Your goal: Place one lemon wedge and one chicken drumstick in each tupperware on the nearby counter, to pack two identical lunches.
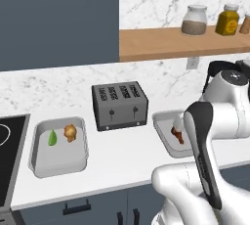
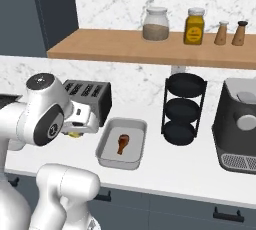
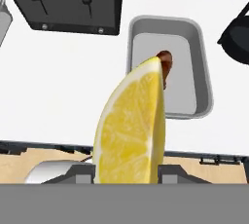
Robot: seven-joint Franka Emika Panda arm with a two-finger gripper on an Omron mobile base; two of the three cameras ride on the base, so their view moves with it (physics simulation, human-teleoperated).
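Our gripper (image 3: pixel 127 172) holds the yellow lemon wedge (image 3: pixel 130 125) above the white surface (image 3: pixel 68 86). We see a dark drumstick (image 2: pixel 122 143) in the right tupperware (image 2: pixel 107 160); the left tupperware (image 1: pixel 36 158) holds a green wedge (image 1: pixel 52 138) and golden drumstick (image 1: pixel 71 132).

Hand (image 3: pixel 127 169) — fingers clamped on yellow wedge (image 3: pixel 130 125)

yellow lemon wedge (image 3: pixel 130 130) | grey tupperware (image 3: pixel 204 79) | black toaster (image 1: pixel 120 105) | white counter (image 1: pixel 122 158)
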